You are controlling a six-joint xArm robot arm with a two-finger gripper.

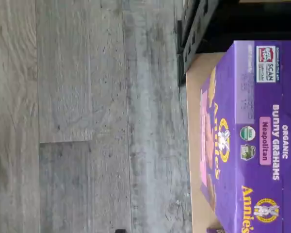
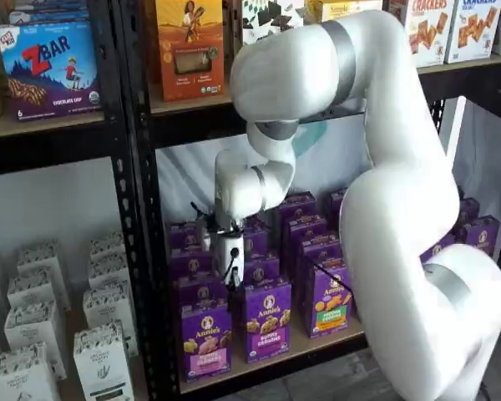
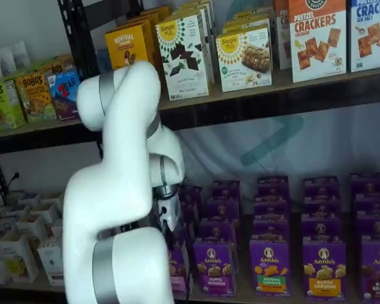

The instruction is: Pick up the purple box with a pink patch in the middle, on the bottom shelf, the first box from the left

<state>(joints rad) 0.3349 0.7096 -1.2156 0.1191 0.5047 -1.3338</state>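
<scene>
The purple box (image 2: 206,338) stands upright at the front left of the bottom shelf (image 2: 305,351), with a rabbit logo and a pink band low on its front. The wrist view shows its top and pink-patched front (image 1: 252,136) on the tan board (image 1: 195,121), labelled Neapolitan. My gripper (image 2: 232,280) hangs just above and slightly right of this box, in front of the purple rows behind. Its white body shows, but the fingers do not show plainly. In a shelf view the gripper (image 3: 168,218) is partly hidden behind my arm, and only an edge of the box (image 3: 178,266) shows.
A purple carton with a yellow-tan label (image 2: 267,322) and one with a green and orange patch (image 2: 330,301) stand right of the box, with more purple cartons behind. A black upright (image 2: 134,251) bounds the bay. White cartons (image 2: 100,359) fill the bay to the left. Grey floor (image 1: 87,116) lies below.
</scene>
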